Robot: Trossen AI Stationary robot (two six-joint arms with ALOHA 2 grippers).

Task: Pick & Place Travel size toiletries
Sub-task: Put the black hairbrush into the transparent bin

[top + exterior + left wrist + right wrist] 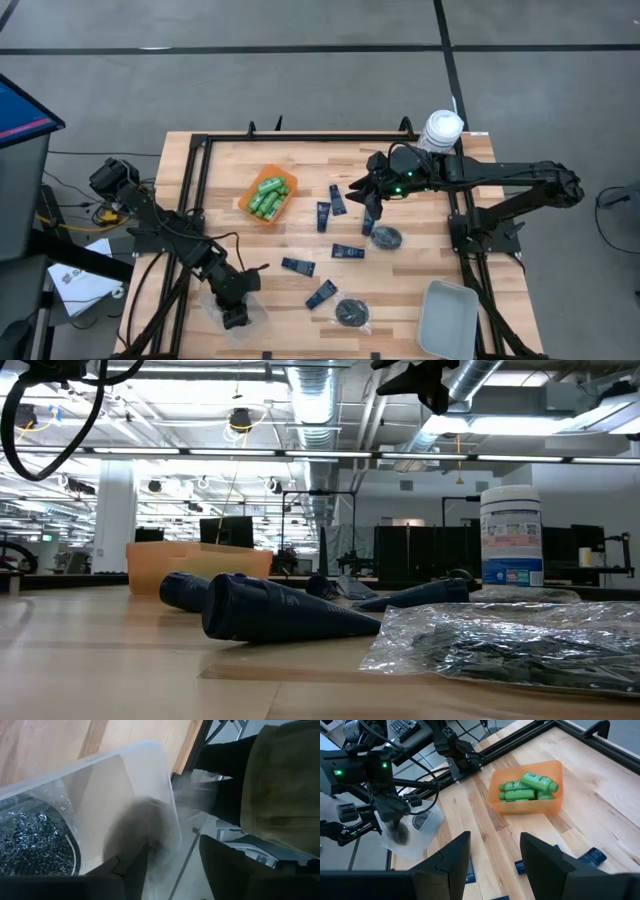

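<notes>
One clear packet (35,830) lies beside the left pincer (172,865), inside a clear bin (125,775).

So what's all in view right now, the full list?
green bottles: several, in the orange bin, table's left-centre
tubes: at least five, navy, scattered mid-table
packets: four, clear with black round pieces; two on the table, one in the clear tray, one dropping into it
clear tray: one, front-left table edge
grey tray: one, front-right corner
canister: one, white with a blue label, back right
person: one, olive clothing, beside the clear tray
left arm: jaws open over the clear tray
right arm: jaws open above the tubes
</notes>
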